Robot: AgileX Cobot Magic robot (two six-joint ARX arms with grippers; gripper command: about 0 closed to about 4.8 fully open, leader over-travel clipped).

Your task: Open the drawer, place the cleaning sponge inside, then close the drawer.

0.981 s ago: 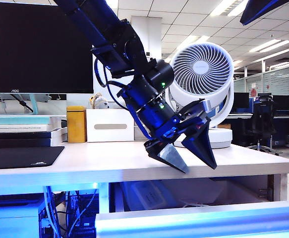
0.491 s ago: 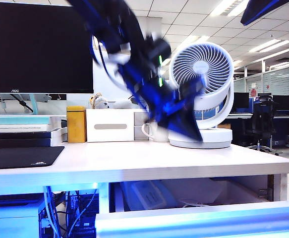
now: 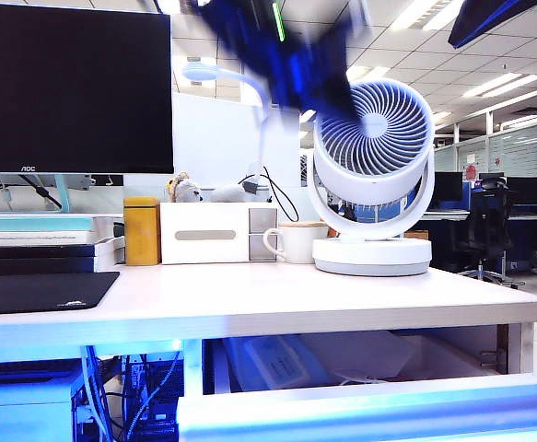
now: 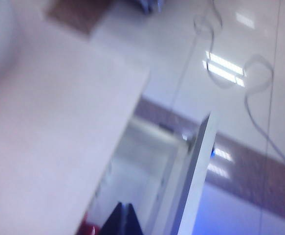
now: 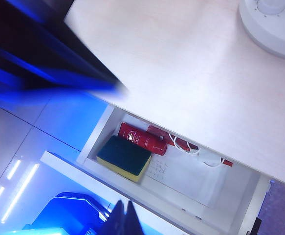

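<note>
The drawer [image 5: 99,128] stands pulled open under the desk. Its white, blue-lit front panel [image 3: 369,405] runs along the lower edge of the exterior view. The cleaning sponge [image 5: 124,156], yellow foam with its dark green layer up, lies flat in the drawer's end, beside a red bottle [image 5: 142,138]. My left gripper [image 3: 328,83] is a blur high above the desk in front of the fan, its jaws shut and empty [image 4: 125,218]. My right gripper [image 5: 124,215] hangs over the drawer's front panel [image 5: 132,193], shut on nothing.
A white fan [image 3: 372,175], a mug [image 3: 296,244], a white organizer box [image 3: 204,233] and an orange-yellow box [image 3: 142,230] stand at the back of the desk. A monitor [image 3: 70,87] and black mat [image 3: 38,290] are on the left. A white charger with cable [image 5: 203,157] lies in the drawer.
My left gripper went from wide open at the desk's front edge to shut. Its arm swung straight up, to high in front of the fan. The right arm kept still.
</note>
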